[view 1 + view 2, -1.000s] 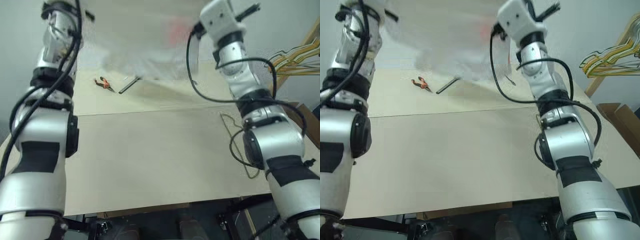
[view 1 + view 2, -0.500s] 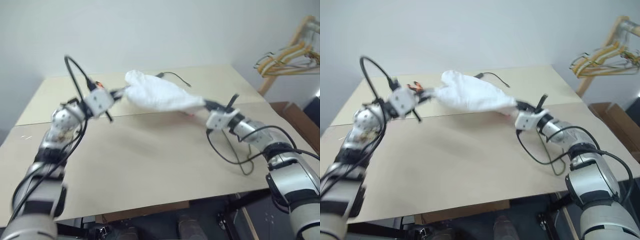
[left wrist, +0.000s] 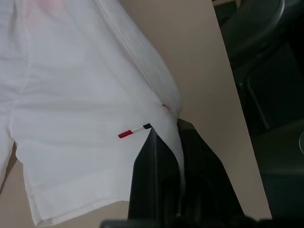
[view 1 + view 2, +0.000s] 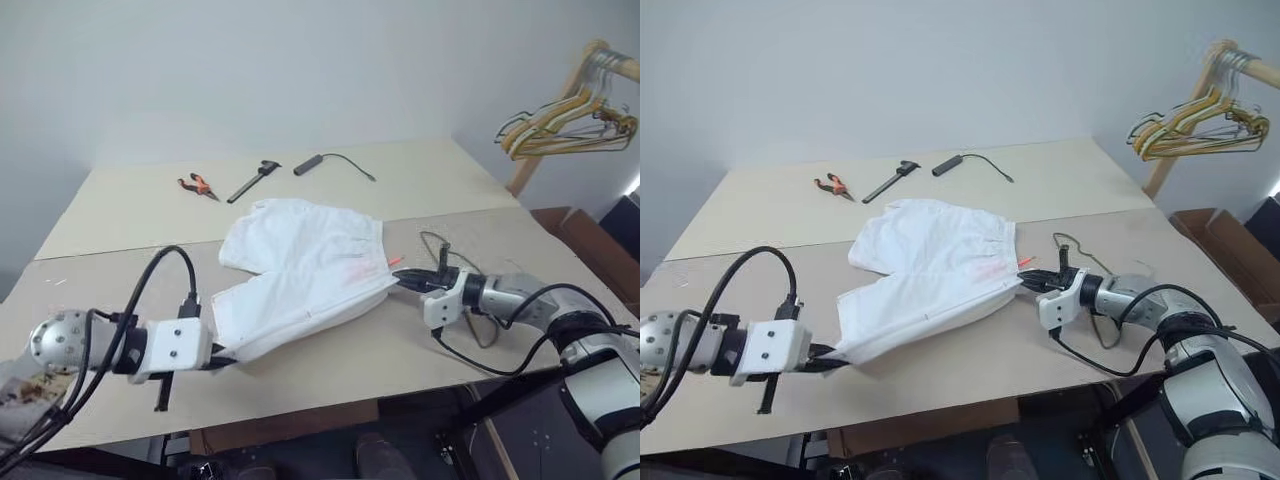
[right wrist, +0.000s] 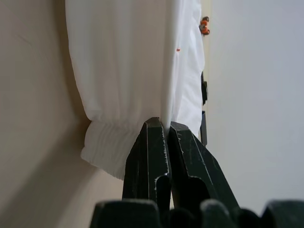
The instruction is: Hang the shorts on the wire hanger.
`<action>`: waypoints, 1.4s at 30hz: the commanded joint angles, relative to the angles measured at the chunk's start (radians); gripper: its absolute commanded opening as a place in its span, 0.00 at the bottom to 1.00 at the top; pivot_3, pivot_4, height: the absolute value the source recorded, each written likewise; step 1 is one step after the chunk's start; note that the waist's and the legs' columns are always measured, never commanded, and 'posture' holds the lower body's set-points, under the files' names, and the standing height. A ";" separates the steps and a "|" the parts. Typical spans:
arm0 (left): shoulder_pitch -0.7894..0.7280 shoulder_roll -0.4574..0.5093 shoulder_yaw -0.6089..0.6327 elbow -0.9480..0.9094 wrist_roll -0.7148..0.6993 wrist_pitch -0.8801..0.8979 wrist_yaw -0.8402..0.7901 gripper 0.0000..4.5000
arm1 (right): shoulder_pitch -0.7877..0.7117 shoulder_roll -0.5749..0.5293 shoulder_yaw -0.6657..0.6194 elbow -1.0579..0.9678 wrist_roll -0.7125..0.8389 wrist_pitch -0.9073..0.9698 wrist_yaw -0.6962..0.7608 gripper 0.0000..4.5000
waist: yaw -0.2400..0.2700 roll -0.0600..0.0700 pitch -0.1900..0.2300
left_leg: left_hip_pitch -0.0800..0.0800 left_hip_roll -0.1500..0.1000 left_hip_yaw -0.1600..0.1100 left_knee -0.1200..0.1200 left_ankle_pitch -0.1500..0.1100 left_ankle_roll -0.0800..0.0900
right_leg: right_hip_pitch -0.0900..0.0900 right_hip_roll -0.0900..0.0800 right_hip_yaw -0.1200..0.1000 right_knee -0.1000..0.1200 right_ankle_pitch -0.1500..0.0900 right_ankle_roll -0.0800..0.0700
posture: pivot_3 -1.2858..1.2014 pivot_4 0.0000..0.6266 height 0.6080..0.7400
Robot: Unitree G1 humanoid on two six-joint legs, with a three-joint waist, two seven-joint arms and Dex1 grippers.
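Note:
The white shorts (image 4: 300, 262) lie spread flat on the table, waistband toward my right arm. At the near left corner, my left gripper (image 4: 228, 358) is shut on a leg hem of the shorts; the left wrist view shows its black fingers (image 3: 159, 161) pinching the fabric beside a small red and dark tag (image 3: 134, 131). My right gripper (image 4: 1025, 281) is shut on the gathered waistband, with its fingers (image 5: 164, 142) clamped on the cloth. The thin wire hanger (image 4: 434, 238) lies on the table just beyond and under my right arm, partly hidden by it.
Orange-handled pliers (image 4: 198, 185), a black tool (image 4: 252, 180) and a black cable (image 4: 335, 160) lie at the far side of the table (image 4: 120, 290). A bunch of coloured hangers (image 4: 560, 110) hangs on a wooden rack at the right, above a cardboard box (image 4: 590, 235).
Both arms have come down from high up and carried the shorts with them. The shorts now lie spread on the table, still held at both ends.

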 commanded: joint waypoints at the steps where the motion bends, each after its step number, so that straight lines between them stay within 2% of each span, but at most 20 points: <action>1: 0.062 -0.005 0.064 -0.065 0.017 0.034 -0.014 0.01 | 0.059 -0.060 -0.034 -0.068 -0.009 0.004 -0.034 0.00 | 0.014 0.000 0.000 | 0.000 0.000 0.000 0.001 -0.003 -0.002 | 0.000 0.000 0.000 0.001 -0.002 0.000 | 0.50 0.09 1.00; 7: 0.142 -0.037 0.096 -0.127 0.025 0.041 -0.036 0.01 | 0.218 -0.126 -0.072 -0.257 0.004 0.017 -0.028 0.00 | 0.042 -0.001 0.002 | -0.006 0.000 0.001 0.002 -0.005 -0.005 | -0.005 0.000 -0.001 0.002 -0.003 0.000 | 0.49 0.11 1.00; 13: 0.207 -0.048 0.124 -0.145 0.041 0.014 -0.095 0.01 | 0.338 -0.182 -0.117 -0.402 0.037 0.043 0.014 0.00 | 0.047 -0.002 0.006 | 0.001 0.001 0.002 0.002 -0.005 -0.005 | 0.002 0.001 0.000 0.002 -0.004 -0.002 | 0.49 0.12 1.00; 16: 0.224 -0.049 0.133 -0.137 0.058 0.001 -0.119 0.15 | 0.401 -0.228 -0.107 -0.473 0.127 0.030 0.112 0.17 | 0.047 -0.002 0.008 | 0.002 0.001 0.003 0.002 -0.005 -0.005 | 0.003 0.001 0.000 0.001 -0.006 -0.003 | 0.49 0.12 1.00; 20: 0.253 -0.051 0.224 -0.071 0.055 -0.075 -0.210 0.43 | 0.536 -0.321 -0.129 -0.611 0.296 0.070 0.225 0.49 | 0.050 -0.004 0.010 | 0.002 0.002 0.003 0.002 -0.007 -0.002 | 0.003 0.001 0.000 0.001 -0.007 -0.003 | 0.49 0.13 1.00; 23: 0.212 -0.063 0.301 -0.010 -0.002 -0.076 -0.251 0.63 | 0.673 -0.396 -0.180 -0.698 0.504 0.175 0.299 0.71 | 0.061 -0.004 0.013 | 0.002 0.003 0.003 0.002 -0.007 -0.001 | 0.002 0.002 -0.001 0.002 -0.008 -0.005 | 0.49 0.13 1.00; 27: 0.068 -0.093 0.317 0.076 -0.092 -0.043 -0.241 0.91 | 0.883 -0.462 -0.335 -0.870 0.902 0.503 0.407 1.00 | 0.079 -0.006 0.016 | 0.002 0.004 0.004 0.002 -0.007 -0.001 | 0.003 0.002 0.000 0.001 -0.011 -0.010 | 0.49 0.13 1.00; 28: 0.020 -0.114 0.303 0.084 -0.115 -0.018 -0.212 0.97 | 0.915 -0.458 -0.385 -0.906 0.976 0.594 0.417 1.00 | 0.083 -0.007 0.016 | 0.002 0.004 0.004 0.002 -0.007 -0.001 | 0.003 0.002 -0.001 0.001 -0.012 -0.008 | 0.49 0.13 1.00; 29: -0.045 -0.142 0.280 0.086 -0.158 0.031 -0.163 1.00 | 0.936 -0.443 -0.442 -0.943 1.072 0.727 0.409 1.00 | 0.085 -0.007 0.018 | 0.002 0.005 0.004 0.002 -0.007 -0.001 | 0.003 0.003 0.000 0.001 -0.013 -0.006 | 0.49 0.13 1.00; 32: -0.223 -0.250 0.209 0.077 -0.276 0.167 -0.020 1.00 | 0.940 -0.403 -0.554 -1.008 1.220 1.099 0.357 1.00 | 0.094 -0.008 0.020 | 0.002 0.007 0.004 0.003 -0.007 -0.002 | 0.003 0.005 0.000 0.000 -0.010 0.004 | 0.48 0.13 1.00; 36: -0.359 -0.363 0.144 0.059 -0.356 0.279 0.105 1.00 | 0.898 -0.361 -0.601 -1.055 1.262 1.444 0.317 1.00 | 0.098 -0.007 0.021 | -0.003 0.009 0.004 0.003 -0.008 -0.003 | -0.001 0.007 -0.001 0.000 -0.005 -0.003 | 0.47 0.14 1.00; 42: -0.432 -0.417 0.071 0.060 -0.341 0.307 0.131 1.00 | 0.798 -0.320 -0.586 -1.062 1.243 1.891 0.283 1.00 | 0.096 -0.004 0.023 | -0.020 0.008 0.003 0.005 -0.008 -0.003 | -0.018 0.007 -0.002 0.002 -0.004 -0.004 | 0.47 0.14 1.00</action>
